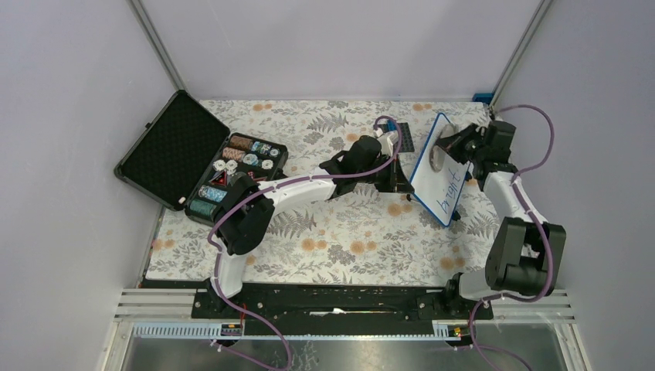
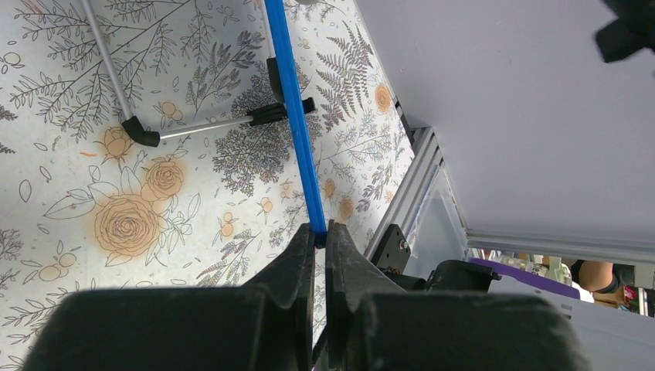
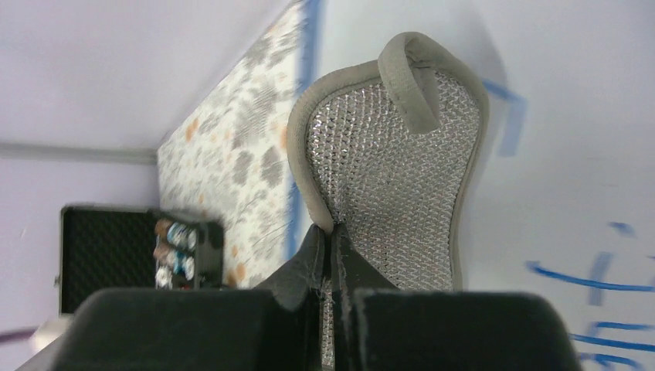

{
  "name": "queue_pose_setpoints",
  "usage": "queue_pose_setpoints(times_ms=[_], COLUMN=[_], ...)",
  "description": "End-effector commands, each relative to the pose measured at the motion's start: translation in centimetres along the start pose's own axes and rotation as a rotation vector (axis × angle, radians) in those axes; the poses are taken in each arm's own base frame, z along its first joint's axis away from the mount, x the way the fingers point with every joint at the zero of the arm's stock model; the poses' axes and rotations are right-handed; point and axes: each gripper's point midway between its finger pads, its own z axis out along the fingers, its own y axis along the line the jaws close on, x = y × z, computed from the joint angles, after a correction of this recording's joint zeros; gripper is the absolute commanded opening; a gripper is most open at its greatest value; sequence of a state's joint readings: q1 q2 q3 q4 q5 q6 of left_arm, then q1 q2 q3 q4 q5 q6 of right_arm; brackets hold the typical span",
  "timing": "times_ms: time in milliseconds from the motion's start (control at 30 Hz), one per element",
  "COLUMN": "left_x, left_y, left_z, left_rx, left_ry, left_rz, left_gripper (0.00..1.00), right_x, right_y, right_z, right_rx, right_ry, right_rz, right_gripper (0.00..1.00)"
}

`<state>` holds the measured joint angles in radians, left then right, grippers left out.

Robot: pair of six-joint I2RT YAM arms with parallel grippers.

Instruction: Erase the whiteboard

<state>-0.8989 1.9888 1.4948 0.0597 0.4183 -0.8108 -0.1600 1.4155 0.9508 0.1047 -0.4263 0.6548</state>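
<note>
Left tool point(image 2: 320, 230) is closed on the blue frame of the whiteboard point(image 1: 442, 182), held tilted over the worktop point(image 1: 347, 239); right tool point(image 3: 332, 232) is clamped on a mesh pad point(image 3: 394, 170) pressed against its upper part. With blue writing point(image 1: 453, 188) left below, erasing is judged barely begun

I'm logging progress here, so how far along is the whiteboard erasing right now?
Set-up looks done: the left gripper pinches the whiteboard by its blue frame, holding it tilted up. In hand: the right gripper grips a mesh-faced wiping pad on the board's far end. Left: nearly everything, since the blue handwriting reads intact.
</note>
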Motion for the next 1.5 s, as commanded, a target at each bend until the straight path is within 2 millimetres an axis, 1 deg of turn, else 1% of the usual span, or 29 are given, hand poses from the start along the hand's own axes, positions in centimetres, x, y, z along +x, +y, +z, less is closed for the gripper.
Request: queue_pose_setpoints(times_ms=[0, 67, 100, 200, 267, 367, 467, 533, 567, 600, 700, 833, 933, 1000, 1033, 1100, 1167, 1267, 1300, 1333, 1367, 1433, 1467], left_x=[0.4, 0.3, 0.3, 0.3, 0.3, 0.2, 0.1, -0.1, -0.1, -0.1, -0.1, -0.2, -0.5, -0.6, -0.5, -0.6, -0.6, -0.8, -0.9, -1.0, -1.3, -1.5, -1.7], left_y=[-2.0, -2.1, -2.2, -2.1, -2.0, -2.0, -2.1, -2.2, -2.1, -2.1, -2.1, -2.2, -2.1, -1.9, -1.8, -1.8, -2.0, -2.1, -2.3, -2.3, -2.3, -2.4, -2.4], left_z=[-1.2, -1.2, -1.2, -1.2, -1.2, -1.2, -1.3, -1.3, -1.3, -1.3, -1.3, -1.5, -1.8, -1.8, -1.8, -1.7, -1.7, -1.7, -1.7, -1.6, -1.6, -1.2, -1.0], left_rx=[0.049, 0.05, 0.052, 0.051, 0.05, 0.052, 0.055, 0.056, 0.054, 0.054, 0.055, 0.055, 0.05, 0.048, 0.048, 0.052, 0.061, 0.067, 0.071, 0.07, 0.07, 0.07, 0.072], left_ry=[0.017, 0.014, 0.013, 0.014, 0.012, 0.01, 0.008, 0.004, 0.003, 0.002, 0.002, -0.004, -0.012, -0.013, -0.012, -0.013, -0.011, -0.012, -0.013, -0.016, -0.023, -0.026, -0.026], left_rz=[0.04, 0.04, 0.041, 0.04, 0.038, 0.037, 0.036, 0.038, 0.037, 0.036, 0.031, 0.035, 0.039, 0.035, 0.032, 0.027, 0.025, 0.029, 0.031, 0.033, 0.036, 0.037, 0.036], left_gripper=[0.0, 0.0, 0.0, 0.0, 0.0, 0.0, 0.0, 0.0, 0.0, 0.0, 0.0, 0.0, 0.0, 0.0, 0.0, 0.0, 0.0, 0.0, 0.01, 0.07, 0.17, 0.4, 0.47], right_x=[0.2, 0.9, 1.3, 1.2, 0.6, 0.0, 0.2, 0.5, 0.6, 0.6, 0.9, 1.7, 2.3, 2.4, 2.4, 2.1, 1.2, 0.0, -0.2, -0.3, -0.5, -0.6, -0.7], right_y=[-7.1, -8.6, -8.7, -7.5, -5.9, -2.3, 1.8, 3.7, 4.1, 4.0, 1.7, -3.0, -7.0, -8.7, -9.1, -8.8, -8.2, -6.8, -6.4, -6.0, -5.6, -5.1, -5.0], right_z=[0.5, 0.7, 0.9, 1.1, 0.8, 0.3, -0.1, -0.2, -0.2, 0.0, 1.2, 2.9, 3.3, 3.2, 3.1, 2.8, 2.3, 1.3, 1.1, 0.9, 0.7, 0.5, 0.4], right_rx=[0.128, 0.163, 0.158, 0.109, 0.093, 0.045, -0.021, -0.064, -0.078, -0.079, -0.015, 0.06, 0.138, 0.182, 0.2, 0.203, 0.205, 0.19, 0.18, 0.169, 0.158, 0.141, 0.135], right_ry=[0.009, 0.033, 0.05, 0.064, 0.049, 0.024, 0.021, 0.028, 0.029, 0.024, 0.032, 0.078, 0.098, 0.098, 0.101, 0.095, 0.071, 0.033, 0.027, 0.025, 0.02, 0.016, 0.014], right_rz=[0.132, 0.15, 0.151, 0.141, 0.099, 0.012, -0.063, -0.077, -0.072, -0.065, -0.041, 0.039, 0.092, 0.098, 0.085, 0.069, 0.047, 0.022, 0.019, 0.017, 0.016, 0.012, 0.01], right_gripper=[0.0, 0.0, 0.0, 0.0, 0.0, 0.0, 0.0, 0.0, 0.0, 0.0, 0.0, 0.0, 0.0, 0.0, 0.0, 0.0, 0.0, 0.0, 0.0, 0.0, 0.0, 0.0, 0.0])
